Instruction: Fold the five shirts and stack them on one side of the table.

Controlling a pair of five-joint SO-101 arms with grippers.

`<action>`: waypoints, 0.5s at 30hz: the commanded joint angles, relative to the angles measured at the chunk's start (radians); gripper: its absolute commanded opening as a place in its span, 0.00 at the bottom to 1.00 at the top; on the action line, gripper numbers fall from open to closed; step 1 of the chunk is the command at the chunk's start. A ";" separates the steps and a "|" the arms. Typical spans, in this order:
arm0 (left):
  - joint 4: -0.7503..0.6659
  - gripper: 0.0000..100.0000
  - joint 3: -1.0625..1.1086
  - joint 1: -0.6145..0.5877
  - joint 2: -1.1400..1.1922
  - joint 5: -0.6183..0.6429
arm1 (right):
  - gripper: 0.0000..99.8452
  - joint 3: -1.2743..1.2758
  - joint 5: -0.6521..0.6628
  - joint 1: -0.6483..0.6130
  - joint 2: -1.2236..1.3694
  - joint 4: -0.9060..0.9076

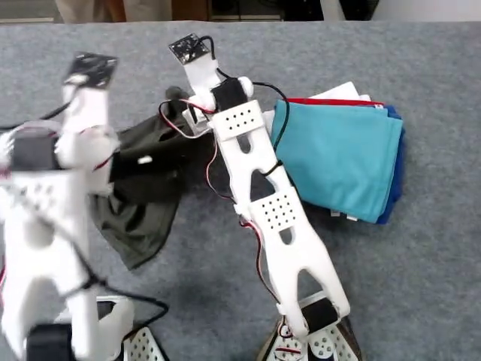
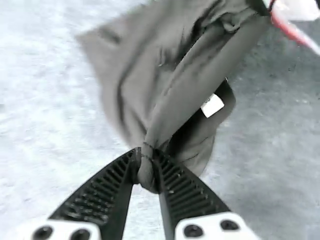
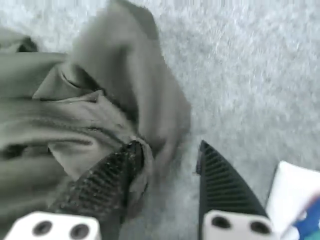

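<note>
Inside left tool (image 2: pixel 146 172), olive shirt (image 2: pixel 165 85) pinched; right tool (image 3: pixel 170 150) touching it.

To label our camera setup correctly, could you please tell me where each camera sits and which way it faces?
High view: above the table, looking down on both arms, the dark shirt and the folded stack.
Left wrist view: on the left arm, looking along the left gripper shut on the shirt.
Right wrist view: on the right arm, looking past the open right gripper at the shirt.
Shared: all three show the dark shirt.
</note>
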 commanded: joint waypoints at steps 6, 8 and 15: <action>0.026 0.02 -0.023 -0.436 -0.217 -0.270 | 0.20 -0.047 0.006 0.088 -0.223 0.077; 0.026 0.02 -0.031 -0.526 -0.234 -0.344 | 0.15 -0.048 0.008 0.093 -0.246 0.095; 0.026 0.02 -0.069 -0.778 -0.275 -0.477 | 0.02 -0.050 0.017 0.056 -0.265 0.101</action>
